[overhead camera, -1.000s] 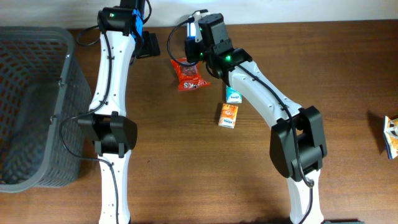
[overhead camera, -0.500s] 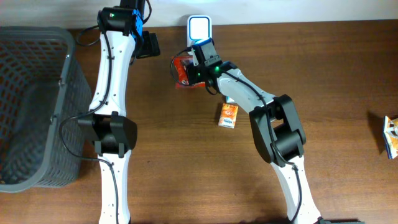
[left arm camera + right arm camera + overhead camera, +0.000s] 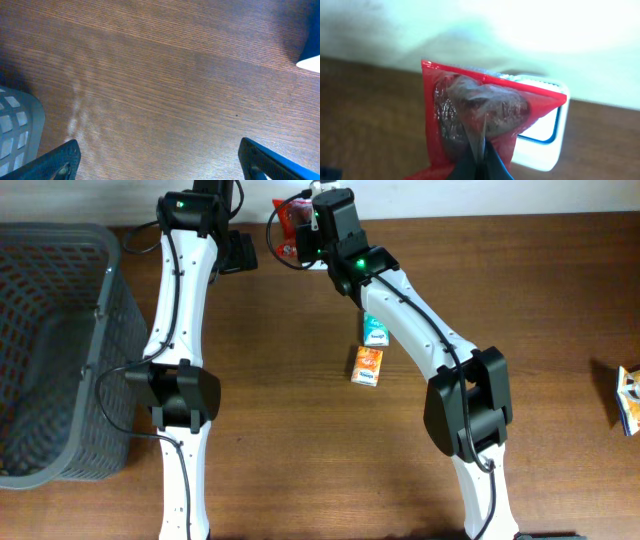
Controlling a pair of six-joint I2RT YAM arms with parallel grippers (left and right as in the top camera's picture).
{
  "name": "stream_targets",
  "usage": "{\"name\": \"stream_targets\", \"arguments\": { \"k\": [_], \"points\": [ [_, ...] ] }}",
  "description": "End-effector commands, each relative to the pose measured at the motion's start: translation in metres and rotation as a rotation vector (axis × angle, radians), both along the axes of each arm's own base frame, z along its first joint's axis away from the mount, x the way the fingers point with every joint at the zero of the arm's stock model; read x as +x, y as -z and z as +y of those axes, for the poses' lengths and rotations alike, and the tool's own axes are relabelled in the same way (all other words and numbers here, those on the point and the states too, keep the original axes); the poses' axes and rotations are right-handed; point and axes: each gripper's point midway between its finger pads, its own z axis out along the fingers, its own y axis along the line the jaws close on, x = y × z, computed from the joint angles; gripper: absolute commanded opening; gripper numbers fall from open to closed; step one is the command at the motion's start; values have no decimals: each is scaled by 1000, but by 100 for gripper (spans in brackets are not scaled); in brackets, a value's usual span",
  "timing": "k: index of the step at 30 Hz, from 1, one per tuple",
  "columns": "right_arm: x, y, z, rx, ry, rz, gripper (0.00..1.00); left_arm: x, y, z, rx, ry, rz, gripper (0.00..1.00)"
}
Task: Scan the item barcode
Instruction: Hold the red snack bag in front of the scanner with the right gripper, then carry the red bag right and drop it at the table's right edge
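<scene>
My right gripper [image 3: 303, 232] is shut on a red snack packet [image 3: 288, 218], pinching its back seam. It holds the packet up at the table's far edge. In the right wrist view the packet [image 3: 470, 107] hangs upright from the gripper [image 3: 482, 156], its silvery back side facing the camera. Just behind it stands the white scanner [image 3: 542, 131] with its bright blue-rimmed window, partly covered by the packet. My left gripper [image 3: 238, 252] stands open a little to the left, over bare wood, with nothing between its fingers [image 3: 62, 160].
A grey mesh basket [image 3: 50, 350] fills the left side; its corner [image 3: 15, 130] shows beside my left gripper. An orange box [image 3: 367, 365] and a teal box [image 3: 375, 330] lie mid-table under the right arm. Another packet [image 3: 628, 400] lies at the right edge.
The right gripper dropped onto the red packet, shut on it, then carried it up and back to the scanner. The left arm has not moved.
</scene>
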Motion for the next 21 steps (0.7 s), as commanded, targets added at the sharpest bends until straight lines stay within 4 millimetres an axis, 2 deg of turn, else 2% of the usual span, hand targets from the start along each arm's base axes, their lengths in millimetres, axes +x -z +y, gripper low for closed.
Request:
{"name": "stream_targets", "arguments": {
  "k": [1,4,9,11,13,14,15,16,17,20,21],
  "points": [
    [16,-30,-31,5,96,-78,4,0,0,2,-10,-13,-1,99],
    [30,-11,-49,17,140,-60,4,0,0,2,-10,-13,-1,99],
    [37,-17,-54,39,167,-91,4,0,0,2,-10,-13,-1,99],
    [40,-30,-81,9,261,-116,4,0,0,2,-10,-13,-1,99],
    [40,-55,-114,0,335,-143,4,0,0,2,-10,-13,-1,99],
    [38,-70,-141,-10,391,-154,4,0,0,2,-10,-13,-1,99],
    [35,-84,-177,-27,461,-155,4,0,0,2,-10,-13,-1,99],
    [32,-87,-201,-42,505,-144,4,0,0,2,-10,-13,-1,99],
    [27,-87,-235,-69,561,-112,4,0,0,2,-10,-13,-1,99],
    [5,-49,-334,-149,707,68,4,0,0,2,-10,-13,-1,99],
    [-9,-35,-374,-171,768,141,4,0,0,2,-10,-13,-1,99]
  ]
}}
